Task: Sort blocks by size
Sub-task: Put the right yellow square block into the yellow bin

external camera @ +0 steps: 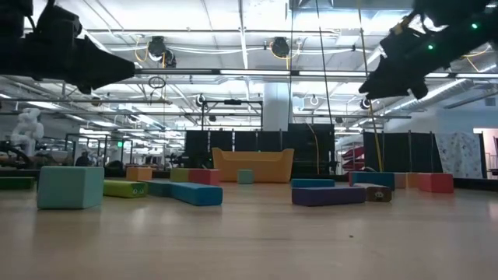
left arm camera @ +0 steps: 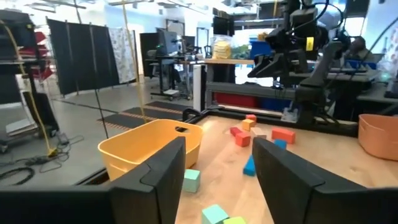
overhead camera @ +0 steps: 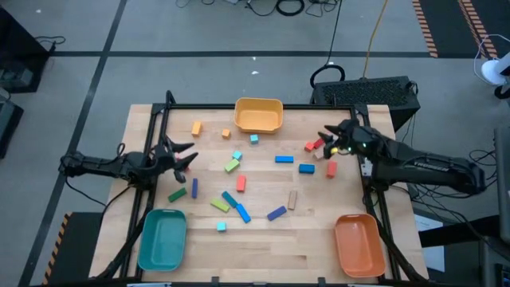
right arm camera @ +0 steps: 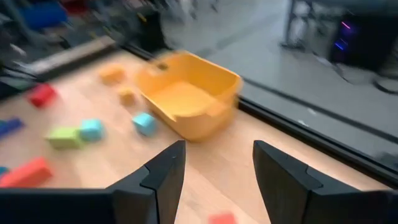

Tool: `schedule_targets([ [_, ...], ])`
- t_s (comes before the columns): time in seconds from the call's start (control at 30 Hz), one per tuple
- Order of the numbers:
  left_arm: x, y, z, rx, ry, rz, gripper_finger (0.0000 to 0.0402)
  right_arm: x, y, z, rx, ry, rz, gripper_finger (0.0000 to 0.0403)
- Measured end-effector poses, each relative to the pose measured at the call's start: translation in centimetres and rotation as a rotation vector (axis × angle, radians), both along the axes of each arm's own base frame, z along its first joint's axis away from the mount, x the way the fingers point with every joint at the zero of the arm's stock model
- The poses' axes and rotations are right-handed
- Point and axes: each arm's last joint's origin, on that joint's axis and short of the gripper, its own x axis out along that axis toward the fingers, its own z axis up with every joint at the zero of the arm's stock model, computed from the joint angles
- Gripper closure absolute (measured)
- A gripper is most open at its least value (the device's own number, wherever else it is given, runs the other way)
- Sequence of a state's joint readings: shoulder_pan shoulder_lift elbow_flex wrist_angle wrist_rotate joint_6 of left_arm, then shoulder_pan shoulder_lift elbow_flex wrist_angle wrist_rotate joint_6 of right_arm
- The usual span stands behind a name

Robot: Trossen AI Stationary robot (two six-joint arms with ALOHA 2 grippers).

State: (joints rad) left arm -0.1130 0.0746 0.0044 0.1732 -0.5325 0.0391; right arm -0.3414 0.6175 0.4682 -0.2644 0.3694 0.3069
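Several small painted blocks lie scattered flat on the wooden table (overhead camera: 263, 255): orange ones (overhead camera: 196, 127) at the far left, a blue brick (overhead camera: 284, 159) in the middle, a red one (overhead camera: 311, 146) at the far right, and a teal cube (overhead camera: 221, 226) near the front. My left gripper (overhead camera: 187, 155) hovers open at the table's left side, level, with nothing between its fingers (left arm camera: 161, 168). My right gripper (overhead camera: 328, 139) hangs open above the red blocks at the far right, tipped slightly down and empty in the right wrist view (right arm camera: 217, 149).
A yellow tray (overhead camera: 258, 115) stands at the far edge's middle, a teal tray (overhead camera: 162, 239) at the near left corner, an orange tray (overhead camera: 358, 244) at the near right corner. A black frame rail (overhead camera: 263, 106) runs around the table.
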Motion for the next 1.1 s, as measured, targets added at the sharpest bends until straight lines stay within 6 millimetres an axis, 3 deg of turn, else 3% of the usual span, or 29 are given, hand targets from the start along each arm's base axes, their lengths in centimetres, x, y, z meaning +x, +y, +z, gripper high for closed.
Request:
schedule_targets([
  [0.2,0.0,0.3,0.0,0.021,0.009,0.036,0.021,0.4,-1.4,2.3,0.048,0.171,-0.062,0.0227],
  [0.33,0.0,0.5,0.0,0.021,0.01,0.05,0.021,1.3,-2.3,2.7,0.031,0.256,-0.056,0.0227],
  [0.53,0.0,0.6,-0.2,0.021,0.035,0.058,0.021,2.9,-4.3,0.8,0.083,0.411,-0.013,0.0227],
  [0.8,0.0,0.5,-0.9,-0.046,0.07,0.053,0.021,3.3,-6.2,-2.6,0.246,0.604,0.016,0.0227],
  [0.97,0.0,0.6,-0.9,-0.048,0.069,0.089,0.021,3.0,-7.3,-3.4,0.304,0.708,0.005,0.0227],
  [1.1,-0.1,0.7,-0.9,-0.048,0.07,0.111,0.021,3.5,-8.6,-3.2,0.291,0.684,-0.024,0.0227],
])
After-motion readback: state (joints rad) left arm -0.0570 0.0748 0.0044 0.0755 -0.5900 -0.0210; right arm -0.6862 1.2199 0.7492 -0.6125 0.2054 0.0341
